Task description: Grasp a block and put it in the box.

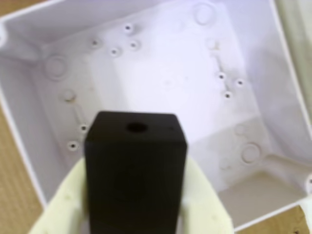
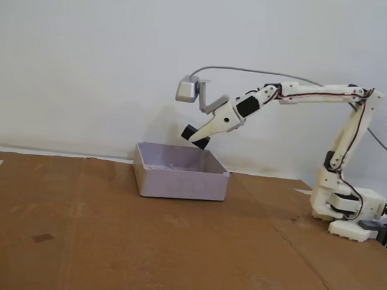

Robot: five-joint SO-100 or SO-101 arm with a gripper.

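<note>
A makeshift hobby bench: cardboard sheets (image 2: 108,232) for a tabletop, bare white wall (image 2: 87,51).

1. A plain white wall (image 2: 120,47) fills the background in the fixed view.
2. The worktop (image 2: 107,245) is covered with brown cardboard, with a visible seam on the right side.
3. A small dark mark (image 2: 42,238) lies on the cardboard.
4. The light is soft and even.

the white printed arm (image 2: 339,148) reaches left from its base on the brown cardboard-covered table (image 2: 107,245), its gripper (image 2: 195,137) clamped on a small black block (image 2: 195,136) held tilted, seemingly just above the open pale lilac plastic box (image 2: 181,182).
</note>
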